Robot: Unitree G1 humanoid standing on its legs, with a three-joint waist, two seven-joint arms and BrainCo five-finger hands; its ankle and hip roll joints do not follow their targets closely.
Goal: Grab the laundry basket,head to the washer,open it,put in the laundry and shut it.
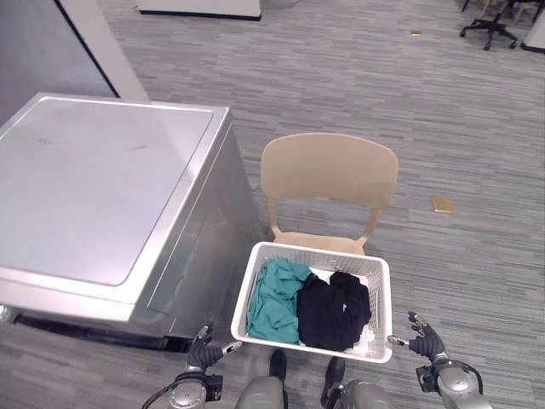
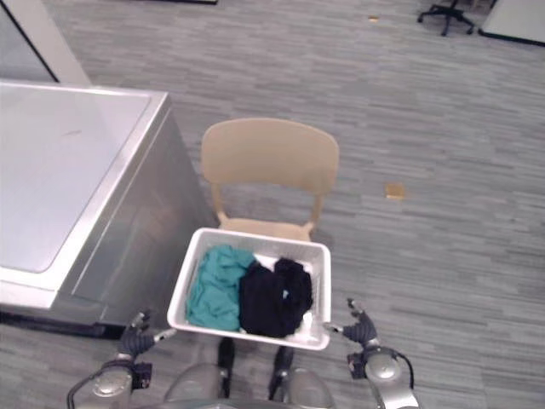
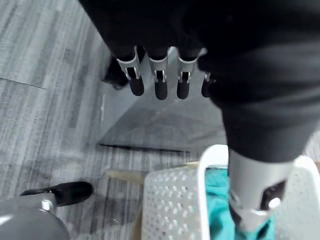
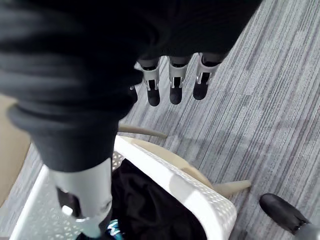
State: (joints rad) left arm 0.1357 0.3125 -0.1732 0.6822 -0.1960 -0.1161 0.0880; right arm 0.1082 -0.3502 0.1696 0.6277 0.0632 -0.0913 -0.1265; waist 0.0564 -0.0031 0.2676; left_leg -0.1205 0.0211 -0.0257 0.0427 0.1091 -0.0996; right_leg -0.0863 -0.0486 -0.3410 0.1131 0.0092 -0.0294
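Beside basket [image 1: 377, 277] on chair [image 1: 329, 171]: both hands' fingers [image 3: 159, 82] released, holding nothing.

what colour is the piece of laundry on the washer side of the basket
Teal green, lying beside a black garment; the left eye view shows it best.

Laundry [image 1: 308, 305] in basket [image 1: 380, 281] on chair [image 1: 329, 170], washer [image 1: 94, 196] just left, a hand beside each basket end.
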